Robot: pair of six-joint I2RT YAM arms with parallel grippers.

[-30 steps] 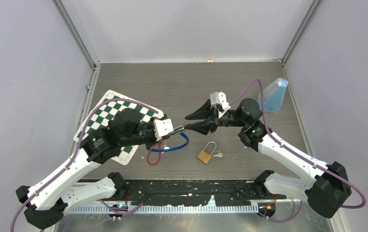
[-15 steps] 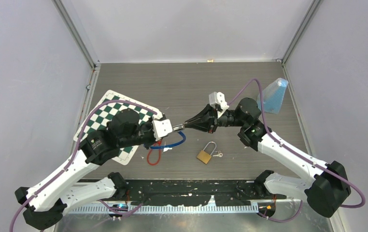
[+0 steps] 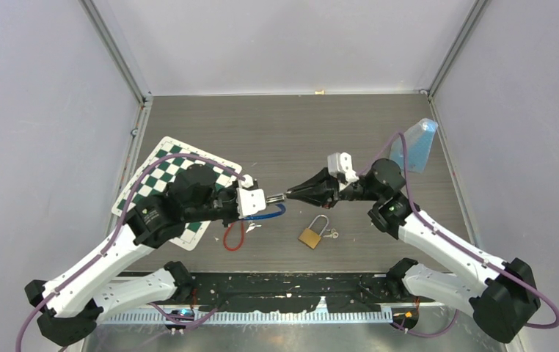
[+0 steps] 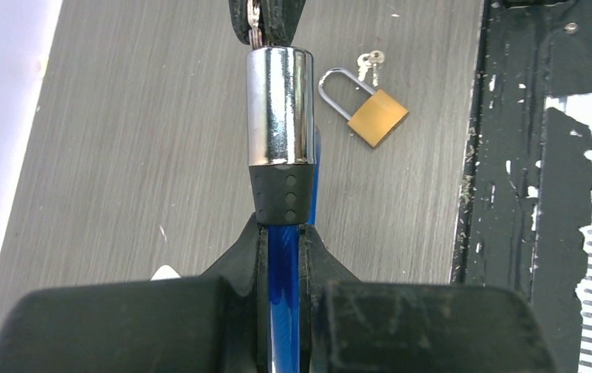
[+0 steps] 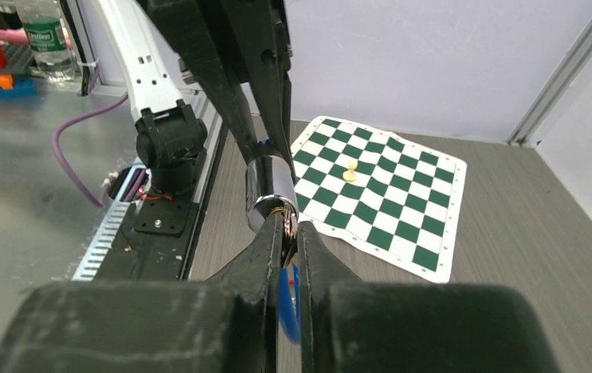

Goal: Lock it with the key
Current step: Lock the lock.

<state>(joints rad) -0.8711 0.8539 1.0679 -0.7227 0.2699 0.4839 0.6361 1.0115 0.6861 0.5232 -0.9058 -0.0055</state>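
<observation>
My left gripper is shut on the blue cable of a cable lock, just behind its black collar. The lock's chrome cylinder sticks out ahead of the fingers, above the table. My right gripper meets the cylinder's free end head-on. It is shut on a small metal key that sits at the cylinder's face. In the left wrist view the right fingertips pinch the key at the top edge. The cable's loop hangs below.
A brass padlock with a closed shackle lies on the table near the front, small keys beside it. A red cable lies left of it. A chessboard mat with a pawn is at the left; a blue-tinted bag is at the right.
The right gripper stood open beside the cylinder's end a second ago; it has closed on the key there. The right arm has shifted slightly to the right.
</observation>
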